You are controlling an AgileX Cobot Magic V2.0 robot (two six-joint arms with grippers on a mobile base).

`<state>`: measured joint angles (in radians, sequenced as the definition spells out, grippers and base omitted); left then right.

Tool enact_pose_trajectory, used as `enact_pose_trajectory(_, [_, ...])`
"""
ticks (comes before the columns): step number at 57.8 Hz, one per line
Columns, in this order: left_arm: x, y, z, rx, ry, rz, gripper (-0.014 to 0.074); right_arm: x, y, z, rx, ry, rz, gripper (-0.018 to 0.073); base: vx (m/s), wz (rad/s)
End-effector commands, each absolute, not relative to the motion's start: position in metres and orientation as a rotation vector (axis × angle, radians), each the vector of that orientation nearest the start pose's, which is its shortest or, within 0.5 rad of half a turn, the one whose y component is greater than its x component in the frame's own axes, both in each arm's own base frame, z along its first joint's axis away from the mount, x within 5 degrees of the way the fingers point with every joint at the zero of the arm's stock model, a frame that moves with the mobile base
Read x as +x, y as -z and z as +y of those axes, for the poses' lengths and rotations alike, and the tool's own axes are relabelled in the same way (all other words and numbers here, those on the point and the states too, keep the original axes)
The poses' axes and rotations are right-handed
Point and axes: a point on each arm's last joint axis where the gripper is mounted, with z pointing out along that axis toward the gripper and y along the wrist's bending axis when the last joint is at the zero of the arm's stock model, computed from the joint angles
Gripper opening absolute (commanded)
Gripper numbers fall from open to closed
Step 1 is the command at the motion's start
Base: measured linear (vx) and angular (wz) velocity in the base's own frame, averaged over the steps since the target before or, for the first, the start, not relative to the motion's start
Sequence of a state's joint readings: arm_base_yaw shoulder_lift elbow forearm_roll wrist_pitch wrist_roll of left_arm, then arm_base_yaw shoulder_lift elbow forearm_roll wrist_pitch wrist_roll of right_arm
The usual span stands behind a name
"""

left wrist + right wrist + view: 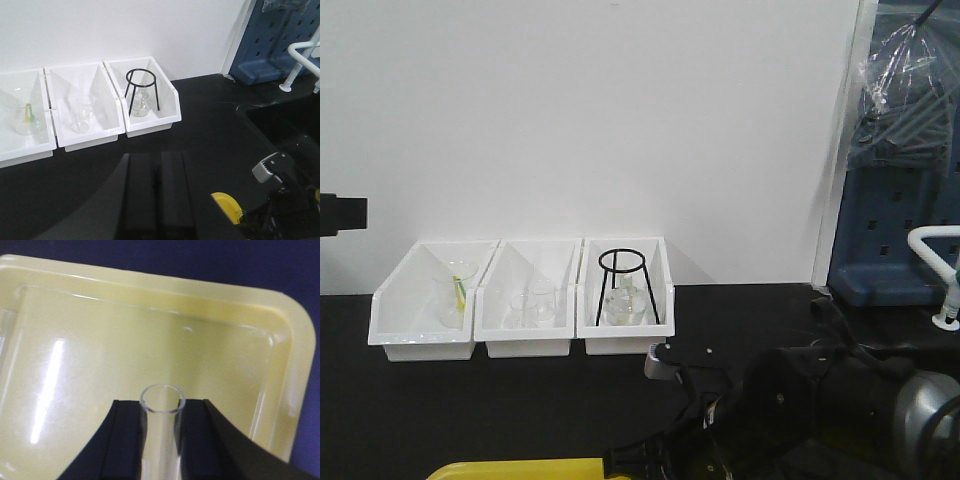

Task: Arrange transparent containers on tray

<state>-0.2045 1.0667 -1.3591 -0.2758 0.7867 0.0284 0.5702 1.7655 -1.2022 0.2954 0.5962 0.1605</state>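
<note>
Right gripper [161, 440] clamps a test tube [161, 435] between its fingers, open rim pointing forward, over the yellow tray [280, 390], probably positioned for lowering onto the tray floor. Left gripper [155, 195] hangs back, jaws together, nothing held. Farther off, against the wall, three white bins [530, 330] hold beakers and a black tripod stand [621, 285].

a laboratory: glass beakers [455, 290] and a flask [621, 306] in white bins [530, 340] along the black bench's [470, 410] back edge, a blue pegboard rack [905, 225] at the right.
</note>
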Motion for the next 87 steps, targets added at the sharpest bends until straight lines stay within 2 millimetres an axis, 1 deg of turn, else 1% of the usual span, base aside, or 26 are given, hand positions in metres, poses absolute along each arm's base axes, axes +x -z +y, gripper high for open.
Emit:
enact_pose_trajectory(1, [0.19,-0.487,-0.058,0.146,0.464,1.856,-0.0008,0.312,-0.236,0.217,-0.241,-0.596,2.585,-0.0011,0.0,0.0])
enact_pose_trajectory(6, [0.19,-0.487,-0.058,0.146,0.464,1.856,-0.0007,0.316,-0.225,0.221,-0.198,-0.617,2.607,-0.0008,0.0,0.0])
enact_pose_trajectory(17, [0.19,-0.487,-0.058,0.146,0.463,1.855,-0.0008,0.323,-0.201,0.224,-0.186,-0.591,2.649,0.0011,0.0,0.0])
enact_pose_trajectory(22, [0.19,-0.487,-0.058,0.146,0.463,1.855,-0.0008,0.324,-0.191,0.225,-0.181,-0.579,2.672,0.0038,0.0,0.0])
enact_pose_trajectory(29, [0.19,-0.487,-0.058,0.146,0.463,1.855,-0.0008,0.326,-0.181,0.226,-0.177,-0.566,2.692,0.011,0.0,0.0])
enact_pose_trajectory(33, [0.19,-0.487,-0.058,0.146,0.463,1.855,-0.0008,0.327,-0.178,0.227,-0.176,-0.563,2.695,0.0169,0.0,0.0])
enact_pose_trajectory(39, [0.19,-0.487,-0.058,0.146,0.463,1.856,-0.0008,0.328,-0.179,0.227,-0.172,-0.565,2.682,0.0272,0.0,0.0])
enact_pose_trajectory(46, [0.19,-0.487,-0.058,0.148,0.462,1.856,-0.0008,0.328,-0.179,0.227,-0.167,-0.569,2.677,0.0368,0.0,0.0])
enact_pose_trajectory(51, [0.19,-0.487,-0.058,0.15,0.46,1.856,-0.0008,0.328,-0.179,0.227,-0.168,-0.568,2.677,0.0414,0.0,0.0])
enact_pose_trajectory(55, [0.191,-0.487,-0.058,0.15,0.455,1.855,-0.0008,0.327,-0.183,0.227,-0.174,-0.571,2.673,0.0426,0.0,0.0])
enact_pose_trajectory(58, [0.191,-0.487,-0.058,0.151,0.451,1.855,-0.0008,0.327,-0.188,0.226,-0.181,-0.576,2.66,0.0424,0.0,0.0])
enact_pose_trajectory(62, [0.191,-0.487,-0.058,0.156,0.446,1.856,-0.0008,0.325,-0.2,0.225,-0.199,-0.586,2.63,0.0412,0.0,0.0])
enact_pose_trajectory(66, [0.191,-0.485,-0.058,0.182,0.425,1.855,-0.0008,0.322,-0.215,0.223,-0.218,-0.601,2.585,0.037,0.0,0.0])
enact_pose_trajectory(70, [0.19,-0.48,-0.058,0.203,0.41,1.864,-0.0007,0.317,-0.238,0.22,-0.261,-0.61,2.518,0.0272,0.0,0.0])
enact_pose_trajectory(74, [0.188,-0.472,-0.057,0.22,0.396,1.877,-0.0007,0.311,-0.261,0.215,-0.325,-0.605,2.436,0.0123,0.0,0.0])
enact_pose_trajectory(77, [0.185,-0.462,-0.056,0.228,0.386,1.891,-0.0007,0.303,-0.285,0.209,-0.391,-0.591,2.354,-0.0011,0.0,0.0])
enact_pose_trajectory(83, [0.177,-0.44,-0.054,0.248,0.357,1.902,-0.0007,0.281,-0.328,0.194,-0.535,-0.543,2.181,-0.0013,0.0,0.0])
enact_pose_trajectory(87, [0.168,-0.421,-0.051,0.238,0.351,1.91,-0.0007,0.265,-0.35,0.183,-0.605,-0.508,2.066,-0.0013,0.0,0.0])
